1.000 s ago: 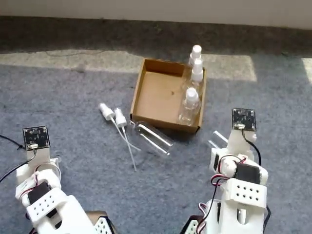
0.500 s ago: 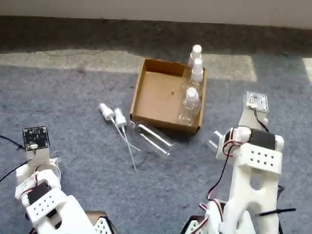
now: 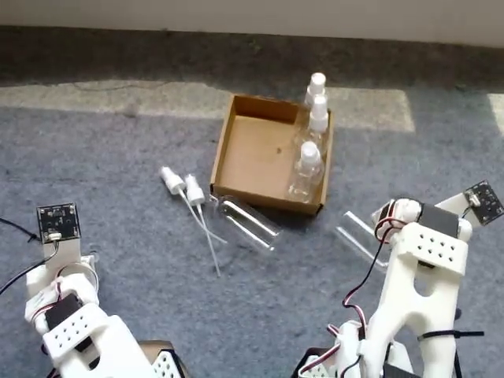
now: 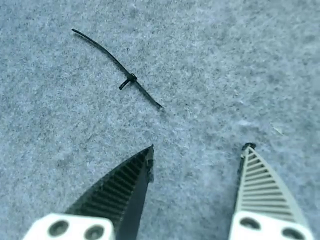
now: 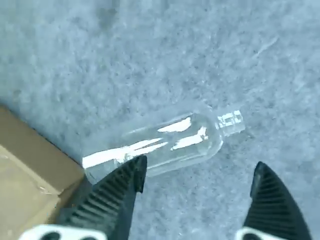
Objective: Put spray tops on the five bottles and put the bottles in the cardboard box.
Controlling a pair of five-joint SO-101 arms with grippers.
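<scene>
Inside cardboard box [image 3: 256, 156], seemingly 3 bottles [image 3: 306, 170].

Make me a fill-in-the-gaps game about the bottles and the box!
1. The cardboard box holds ___ bottles that stand up with tops on.
2. ___ loose spray tops lie on the carpet beside the box.
3. The bottle under the right gripper lies on its ___.
4. The thin cable tie beyond the left gripper is ___ in colour.

Missing words: three; two; side; black.
</scene>
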